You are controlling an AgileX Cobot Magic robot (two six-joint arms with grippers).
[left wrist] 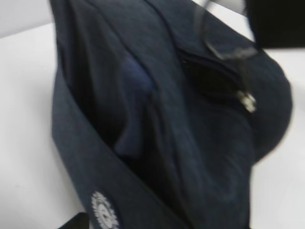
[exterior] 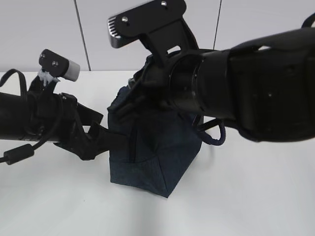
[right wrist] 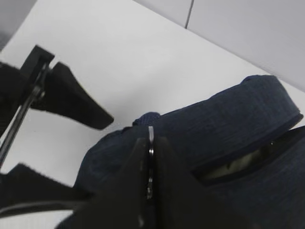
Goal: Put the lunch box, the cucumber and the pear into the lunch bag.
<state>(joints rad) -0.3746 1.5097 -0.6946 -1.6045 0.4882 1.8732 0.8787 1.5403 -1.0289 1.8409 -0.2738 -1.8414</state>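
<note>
My right gripper (right wrist: pixel 150 157), centre-bottom of its wrist frame, pinches the lunch bag (exterior: pixel 157 147) zipper ring (right wrist: pixel 150 135); left gripper (right wrist: pixel 71 143) gapes beside it.

Narrow bag (right wrist: pixel 228 129) slit — grippers crowding

The lunch bag (exterior: pixel 152 157) stands on the table (exterior: pixel 256 196) (between both arms).

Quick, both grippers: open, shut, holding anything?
Left gripper: open, jaws spread beside the lunch bag, holding nothing.
Right gripper: shut on the bag's metal zipper pull.
</note>
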